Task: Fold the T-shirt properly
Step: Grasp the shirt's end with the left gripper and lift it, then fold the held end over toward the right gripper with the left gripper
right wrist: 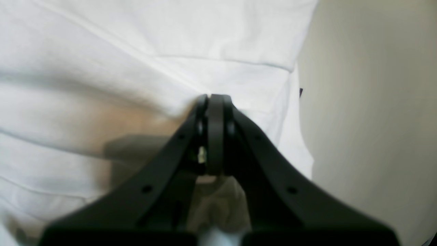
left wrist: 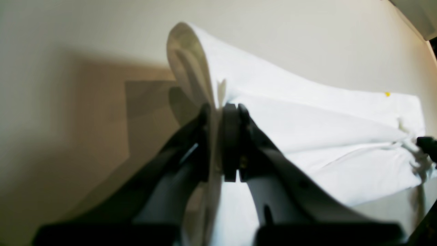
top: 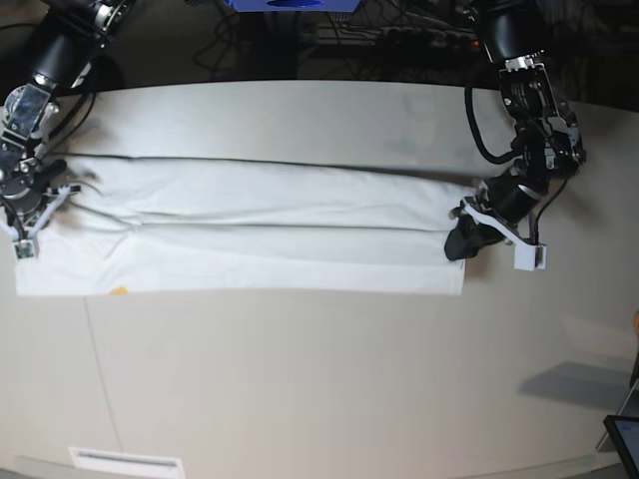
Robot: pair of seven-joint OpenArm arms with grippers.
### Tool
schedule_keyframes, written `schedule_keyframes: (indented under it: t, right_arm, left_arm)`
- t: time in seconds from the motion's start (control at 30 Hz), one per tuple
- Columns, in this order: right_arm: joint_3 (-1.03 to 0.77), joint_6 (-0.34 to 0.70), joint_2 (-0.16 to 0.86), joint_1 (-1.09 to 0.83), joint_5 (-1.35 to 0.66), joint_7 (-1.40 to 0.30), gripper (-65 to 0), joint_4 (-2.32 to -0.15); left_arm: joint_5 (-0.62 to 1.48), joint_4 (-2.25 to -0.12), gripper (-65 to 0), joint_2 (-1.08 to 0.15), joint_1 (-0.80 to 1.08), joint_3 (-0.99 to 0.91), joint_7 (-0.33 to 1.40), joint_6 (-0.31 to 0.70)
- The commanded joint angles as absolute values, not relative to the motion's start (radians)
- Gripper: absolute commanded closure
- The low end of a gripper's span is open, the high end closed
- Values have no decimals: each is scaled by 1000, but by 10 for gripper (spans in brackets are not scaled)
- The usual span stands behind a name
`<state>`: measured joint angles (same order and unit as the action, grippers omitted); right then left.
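A: Where was the T-shirt (top: pixel 250 225)?

B: Flat on the pale table (top: pixel 300 379), folded into a long white band that ran side to side across the base view. Plain white side up. Only a small yellow speck showed near the lower edge, at the end by the right arm.

A: Left gripper (left wrist: pixel 222 106)?

B: At the opposite end of the band, on the base view's right. The jaws were pinched nearly together with a fold of the shirt between them. In the left wrist view the cloth rose in a rounded loop just past the fingertips, and more white fabric hung down between the fingers.

A: So it held the shirt?

B: Yes, clamped on the shirt's end edge, which was lifted a little off the table there.

A: Right gripper (right wrist: pixel 211 97)?

B: At the base view's left end. The jaws were closed tight, tips pressed into the white fabric, which bunched at the tips. A bit of cloth showed behind the pads, so it gripped the shirt too.

A: Anything else in view?

B: A tiny dark mark at the shirt's edge in the right wrist view, too small to identify. Dark cables ran along the table's far edge.
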<state>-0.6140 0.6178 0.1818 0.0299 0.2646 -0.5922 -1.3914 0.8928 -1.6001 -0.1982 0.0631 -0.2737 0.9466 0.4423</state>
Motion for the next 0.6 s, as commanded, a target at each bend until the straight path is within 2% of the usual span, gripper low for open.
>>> schedule_keyframes:
  t: [0.0, 0.27, 0.57]
  right_arm:
    - [-615, 631, 189, 33, 269, -619, -3, -1394]
    - [-616, 631, 189, 35, 269, -619, -3, -1395]
    - [-616, 631, 191, 35, 269, -619, -3, -1392]
  left_arm:
    - [912, -1639, 0, -214, 47, -246, 921, 443]
    - [911, -1670, 0, -200, 10, -68, 920, 343]
    - [914, -1670, 0, -124, -45, 73, 920, 309]
